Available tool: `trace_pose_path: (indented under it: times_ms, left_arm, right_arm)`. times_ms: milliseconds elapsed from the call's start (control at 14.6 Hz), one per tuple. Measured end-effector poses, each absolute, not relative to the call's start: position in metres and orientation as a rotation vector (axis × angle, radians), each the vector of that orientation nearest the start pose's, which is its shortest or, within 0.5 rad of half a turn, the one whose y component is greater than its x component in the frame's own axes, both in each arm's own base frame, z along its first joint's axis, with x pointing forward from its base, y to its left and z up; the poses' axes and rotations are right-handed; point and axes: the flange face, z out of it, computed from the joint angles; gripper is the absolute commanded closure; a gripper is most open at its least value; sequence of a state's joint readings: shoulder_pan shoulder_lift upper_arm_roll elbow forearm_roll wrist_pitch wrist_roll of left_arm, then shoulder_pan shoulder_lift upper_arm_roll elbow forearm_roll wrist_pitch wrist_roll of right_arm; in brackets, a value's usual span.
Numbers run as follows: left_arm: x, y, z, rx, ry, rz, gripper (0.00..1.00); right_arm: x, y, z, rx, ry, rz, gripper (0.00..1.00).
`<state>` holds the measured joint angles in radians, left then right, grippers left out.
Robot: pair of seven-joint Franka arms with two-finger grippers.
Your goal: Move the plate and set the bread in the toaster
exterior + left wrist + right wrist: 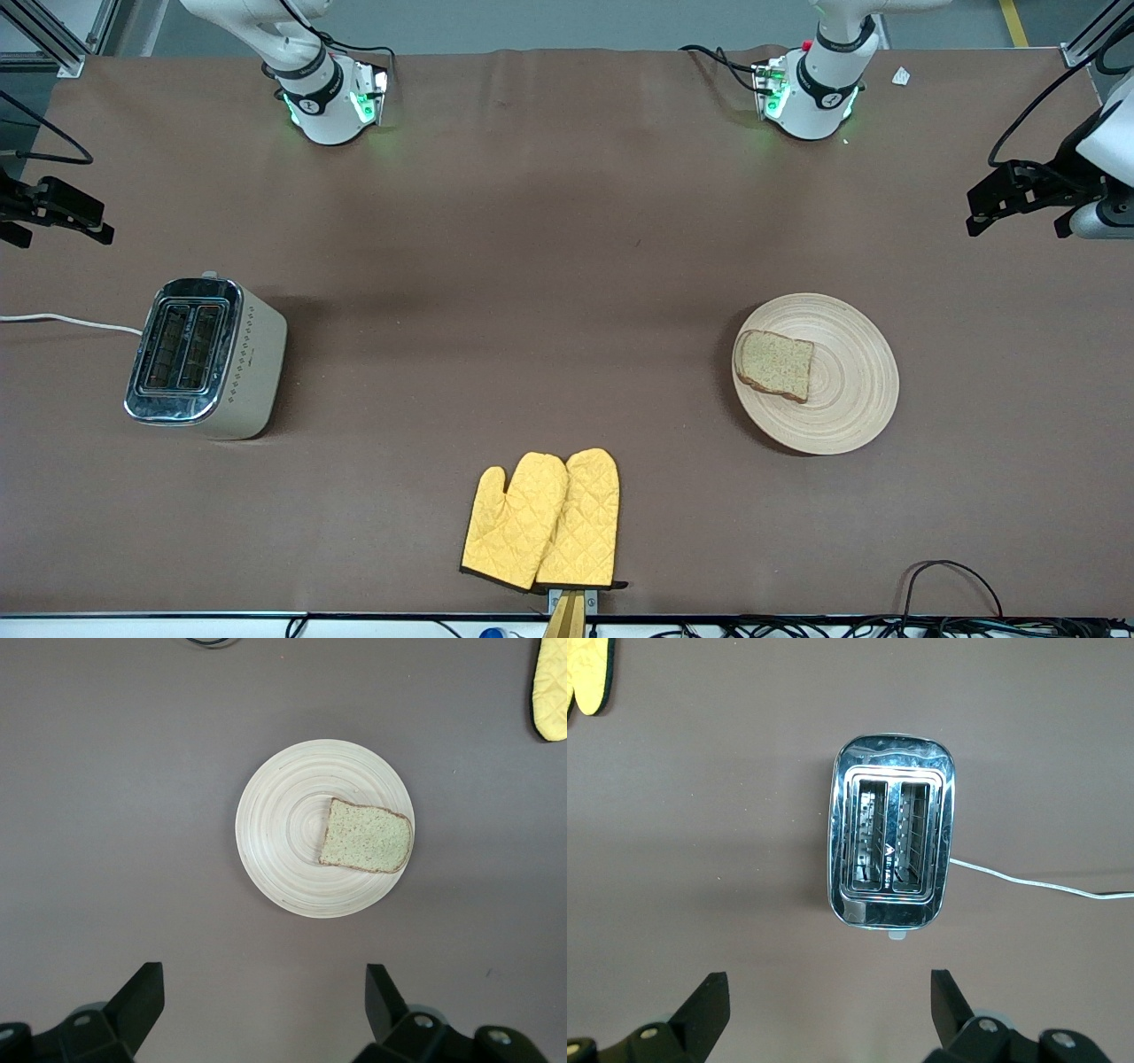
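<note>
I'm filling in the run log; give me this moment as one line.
bread on plate | toaster slots vacant | left gripper open, waiting | right gripper open, waiting | oven mitts untouched

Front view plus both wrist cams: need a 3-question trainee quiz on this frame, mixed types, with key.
1. True or false: the bread lies on the plate.
2. Multiple choice: what is in the toaster slots? A) one slice B) two slices C) nothing
3. Short answer: which thing on the table lies nearest to the front camera?

Key
1. True; it sits off-centre, on the part of the plate toward the toaster.
2. C; the right wrist view shows both slots empty, with the open right gripper up in the air near the toaster.
3. The pair of yellow oven mitts. The open left gripper hangs near the plate.
</note>
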<state>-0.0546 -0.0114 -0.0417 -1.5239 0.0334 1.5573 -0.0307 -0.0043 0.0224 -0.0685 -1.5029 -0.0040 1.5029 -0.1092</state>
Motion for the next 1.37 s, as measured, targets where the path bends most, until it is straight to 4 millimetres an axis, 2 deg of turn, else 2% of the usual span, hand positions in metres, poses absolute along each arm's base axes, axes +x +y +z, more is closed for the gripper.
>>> trace_pose_path:
  times_ms: [343,549,686,823,960,1097,1234,1371]
  left_arm:
    - [0.551,-0.039,0.648,-3.109,0.073,-0.06,0.0]
    - [0.562,-0.022,0.619,-3.112,0.045,0.038,0.0]
    - [0.572,0.002,0.594,-3.18,-0.018,0.113,0.0]
    - [0.583,0.051,0.56,-3.304,-0.07,0.195,0.0]
    - [0.594,0.116,0.504,-3.439,-0.067,0.275,0.0]
    - [0.604,0.168,0.421,-3.574,-0.023,0.344,0.0]
    - [0.613,0.198,0.325,-3.707,0.057,0.367,0.0]
    - [0.62,0.206,0.241,-3.818,0.118,0.368,0.0]
  right_arm:
    - [0.554,-0.04,0.638,-3.144,-0.057,0.035,0.0]
    - [0.554,-0.04,0.638,-3.144,-0.057,0.035,0.0]
    - [0.554,-0.04,0.638,-3.144,-0.057,0.035,0.0]
    - [0.554,-0.041,0.638,-3.144,-0.056,0.034,0.0]
    - [0.554,-0.039,0.639,-3.143,-0.059,0.034,0.0]
    - [0.554,-0.038,0.639,-3.143,-0.064,0.033,0.0]
    - [0.554,-0.036,0.639,-3.142,-0.067,0.035,0.0]
    - [0.554,-0.032,0.638,-3.14,-0.08,0.035,0.0]
